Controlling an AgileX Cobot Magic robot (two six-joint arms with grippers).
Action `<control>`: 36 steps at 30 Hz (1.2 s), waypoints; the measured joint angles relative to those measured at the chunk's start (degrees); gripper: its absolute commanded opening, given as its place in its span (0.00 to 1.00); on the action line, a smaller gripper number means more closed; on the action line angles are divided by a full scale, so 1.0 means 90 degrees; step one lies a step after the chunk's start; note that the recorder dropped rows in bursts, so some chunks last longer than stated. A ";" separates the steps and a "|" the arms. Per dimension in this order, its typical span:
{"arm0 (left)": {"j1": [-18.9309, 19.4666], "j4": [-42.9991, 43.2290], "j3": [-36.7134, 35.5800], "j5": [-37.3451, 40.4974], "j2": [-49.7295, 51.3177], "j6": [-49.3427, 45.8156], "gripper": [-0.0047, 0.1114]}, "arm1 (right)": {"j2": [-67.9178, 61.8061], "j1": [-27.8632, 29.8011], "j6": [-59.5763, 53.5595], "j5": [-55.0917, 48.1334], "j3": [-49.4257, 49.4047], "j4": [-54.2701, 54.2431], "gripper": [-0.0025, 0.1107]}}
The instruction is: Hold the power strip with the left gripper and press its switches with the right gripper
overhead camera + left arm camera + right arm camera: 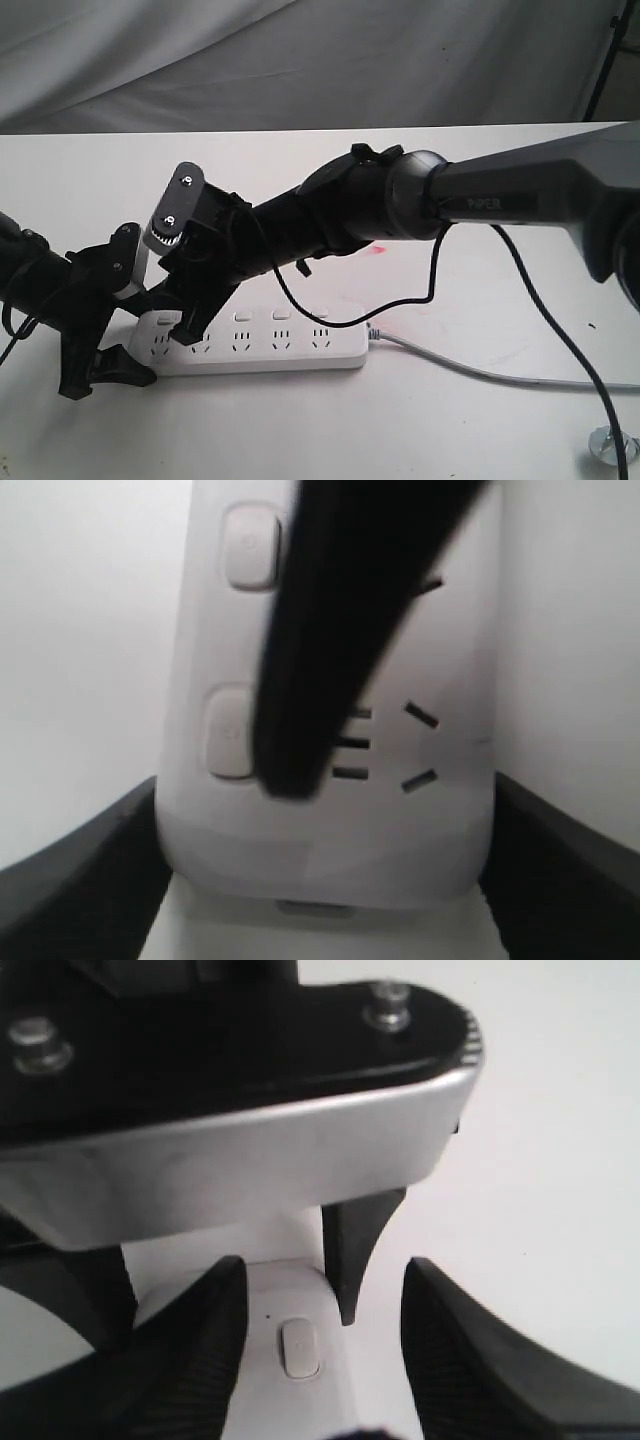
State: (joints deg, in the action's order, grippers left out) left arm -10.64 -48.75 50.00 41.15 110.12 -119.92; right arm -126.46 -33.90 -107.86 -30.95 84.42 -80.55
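Note:
The white power strip [290,345] lies flat near the middle of the table, its grey cord [480,372] trailing right. My left gripper [132,338] is shut on the strip's left end; both black fingers [90,880] press its sides [330,850]. My right gripper [190,322] reaches across to that same end and stands open. One right finger [320,640] comes down over the end socket, its tip beside the end switch [230,735]. A second switch [250,545] shows farther along. In the right wrist view the end switch [300,1348] lies between the spread fingers [190,1360] of the right gripper [322,1295].
A grey plate with two screws [178,205] stands above the strip's left end and fills much of the right wrist view [230,1160]. A black cable [400,300] hangs from the right arm over the strip. A small metal object [605,445] sits at the front right.

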 measured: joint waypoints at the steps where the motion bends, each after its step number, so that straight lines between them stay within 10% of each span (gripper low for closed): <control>1: 0.0000 0.0000 0.0000 0.0000 0.0000 0.0000 0.62 | -0.0026 -0.0034 -0.0044 0.0068 0.0000 -0.0049 0.42; 36: 0.0000 0.0000 0.0000 0.0000 0.0000 0.0000 0.62 | -0.0650 -0.0108 -0.1400 0.0553 0.0290 -0.0947 0.42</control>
State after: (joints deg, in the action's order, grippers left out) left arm -10.64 -48.75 50.00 41.15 110.12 -119.92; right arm -132.32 -34.87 -120.46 -25.97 87.03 -89.07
